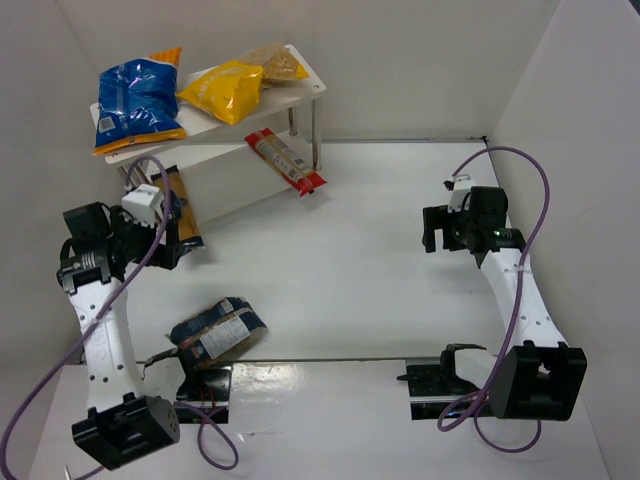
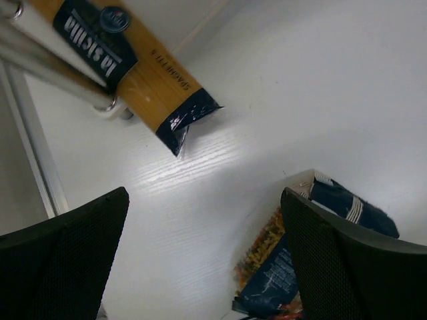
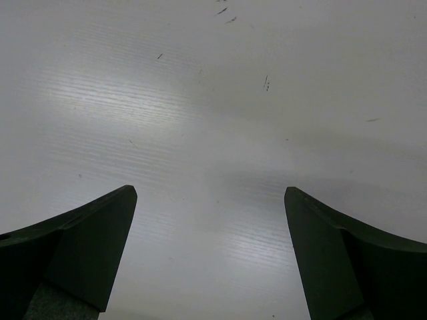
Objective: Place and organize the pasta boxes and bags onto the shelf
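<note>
clear pasta bag with dark blue label (image 1: 217, 333) lies loose on the white bench (image 1: 380, 270); the wide, empty left hand (image 2: 203, 199) should next swing nearer and grasp it.

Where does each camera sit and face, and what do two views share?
Top external: above, behind the robot, looking down on table and shelf; left arm, right arm show.
Left wrist: on left arm, facing down at orange packet and clear bag; open left claw shows.
Right wrist: on right arm, faces table; open right claw shows.
Shared: top and left wrist both show packet, bag.
</note>
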Motion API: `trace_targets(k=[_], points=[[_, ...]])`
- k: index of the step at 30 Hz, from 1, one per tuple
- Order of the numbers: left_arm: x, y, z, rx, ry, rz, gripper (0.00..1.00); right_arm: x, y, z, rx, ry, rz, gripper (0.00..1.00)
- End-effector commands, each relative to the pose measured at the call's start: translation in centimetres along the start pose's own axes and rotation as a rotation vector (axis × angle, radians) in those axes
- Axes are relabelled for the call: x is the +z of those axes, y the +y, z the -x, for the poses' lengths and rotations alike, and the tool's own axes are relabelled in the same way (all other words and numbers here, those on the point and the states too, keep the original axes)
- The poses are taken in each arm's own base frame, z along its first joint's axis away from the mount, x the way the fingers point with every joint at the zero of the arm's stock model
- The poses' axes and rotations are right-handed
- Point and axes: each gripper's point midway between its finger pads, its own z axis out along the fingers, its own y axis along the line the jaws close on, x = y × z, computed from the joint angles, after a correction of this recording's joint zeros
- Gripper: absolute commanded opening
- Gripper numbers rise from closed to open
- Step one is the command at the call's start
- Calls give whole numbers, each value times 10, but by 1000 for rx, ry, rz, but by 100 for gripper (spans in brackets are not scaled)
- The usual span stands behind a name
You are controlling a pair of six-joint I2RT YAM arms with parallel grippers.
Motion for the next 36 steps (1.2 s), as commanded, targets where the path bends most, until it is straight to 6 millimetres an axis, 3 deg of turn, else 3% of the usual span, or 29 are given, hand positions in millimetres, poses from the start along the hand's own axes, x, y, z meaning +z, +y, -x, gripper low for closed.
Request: trace_targets(k=[1,8,13,19,24,28,33,36], points=[[-9,-24,-4,258,88,-167,100,-14,3,24,-31,-89,4,100],[-25,-55,-54,667,299,-386,100,-12,3,23,-29,-78,5,100],[-20,-77,-57,813,323,-513,100,-6,4,19,-25,-58,18,100],[11,-102,-92,854,526,-739,100,-2,2,16,-22,-38,12,100],[30,-120,-108,844,619,-844,100,1,2,16,-22,-38,12,100],[45,-123,-124,902,632,-814,100,0,-11,17,1,-46,-24,100],[54,-131,-149,868,674,-841,100,-1,-11,15,1,-46,-25,100],[55,-134,-153,845,690,-855,100,1,-11,13,3,-37,-23,100]])
